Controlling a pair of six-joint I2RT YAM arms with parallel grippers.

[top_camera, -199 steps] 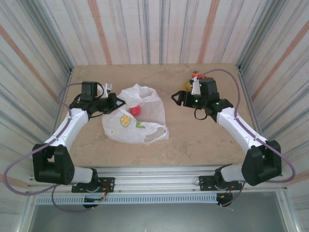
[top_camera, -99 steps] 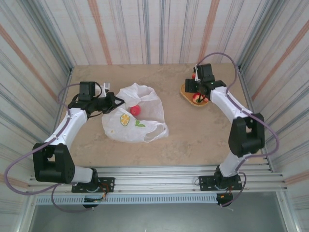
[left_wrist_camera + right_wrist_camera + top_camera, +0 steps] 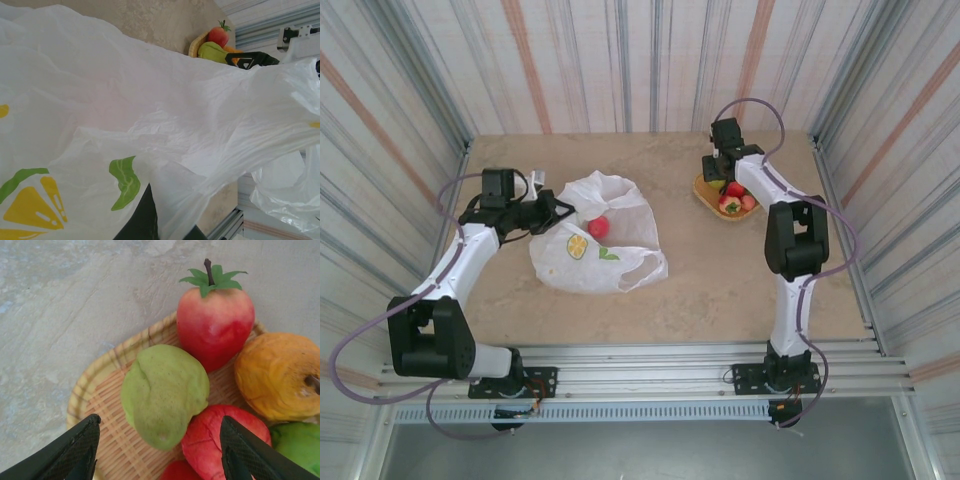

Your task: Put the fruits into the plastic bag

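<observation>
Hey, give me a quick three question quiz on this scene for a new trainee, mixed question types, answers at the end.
1. True or false: a red fruit already lies inside the bag.
2. The open right tool hovers over: A) the bag, B) the tray, C) a cup.
3. Fill in: the left tool is shut on the ____.
Key: 1 true; 2 B; 3 bag.
</observation>
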